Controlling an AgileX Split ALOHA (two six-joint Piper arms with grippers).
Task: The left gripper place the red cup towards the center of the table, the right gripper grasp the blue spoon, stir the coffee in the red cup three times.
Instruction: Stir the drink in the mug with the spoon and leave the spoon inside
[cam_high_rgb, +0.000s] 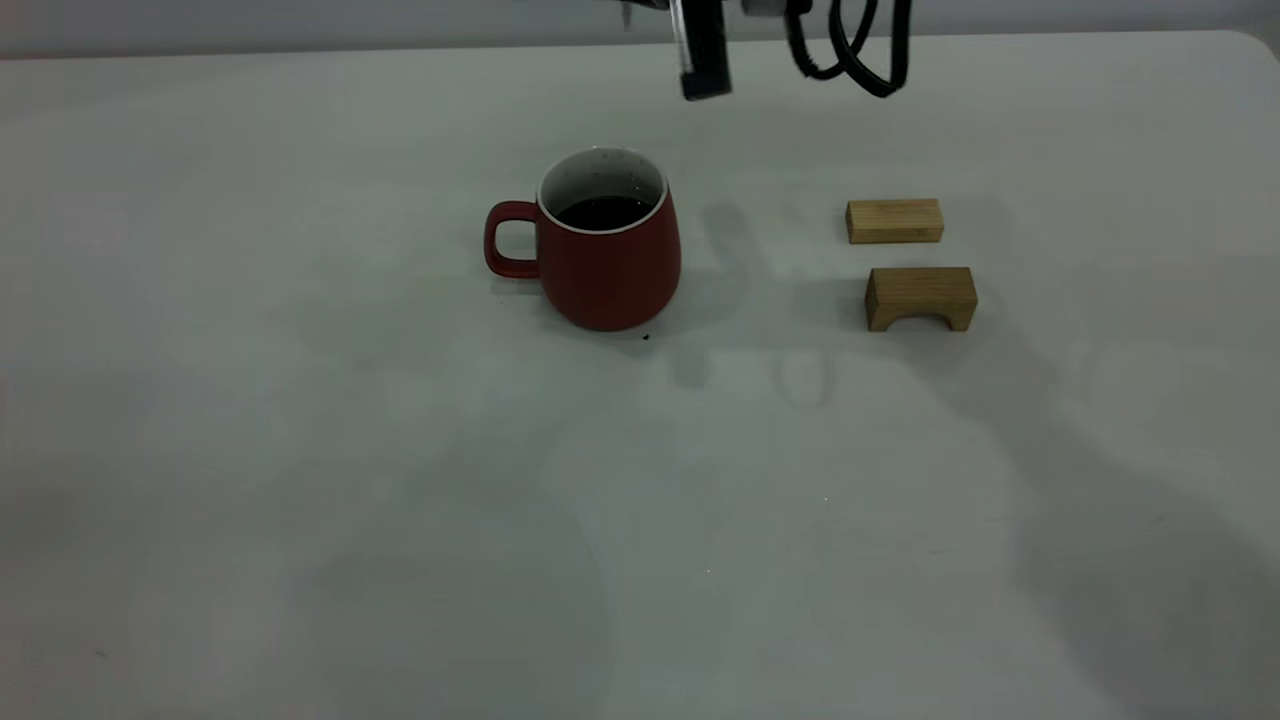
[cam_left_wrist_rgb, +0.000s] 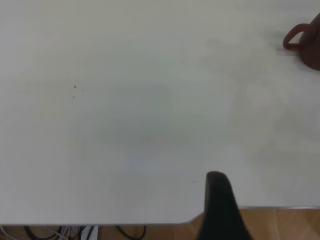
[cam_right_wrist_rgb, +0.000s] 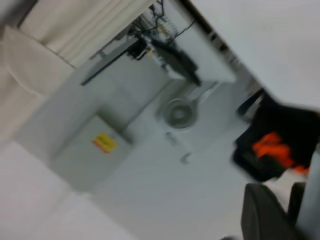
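Observation:
The red cup (cam_high_rgb: 600, 250) stands upright near the middle of the table (cam_high_rgb: 300, 450), its handle towards the left, with dark coffee (cam_high_rgb: 603, 211) inside. In the left wrist view the cup (cam_left_wrist_rgb: 306, 40) shows small and far off. My left gripper (cam_left_wrist_rgb: 220, 207) hangs by the table's edge, far from the cup, and is outside the exterior view. High over the table's far side, behind and slightly right of the cup, my right gripper (cam_high_rgb: 703, 60) reaches down from the top, its black cable (cam_high_rgb: 860, 60) looping beside it. The blue spoon does not show clearly in any view.
Two wooden blocks lie right of the cup: a flat one (cam_high_rgb: 894, 221) farther back and an arched one (cam_high_rgb: 921, 298) nearer. A tiny dark speck (cam_high_rgb: 646, 337) sits at the cup's base. The right wrist view looks away from the table at room furniture.

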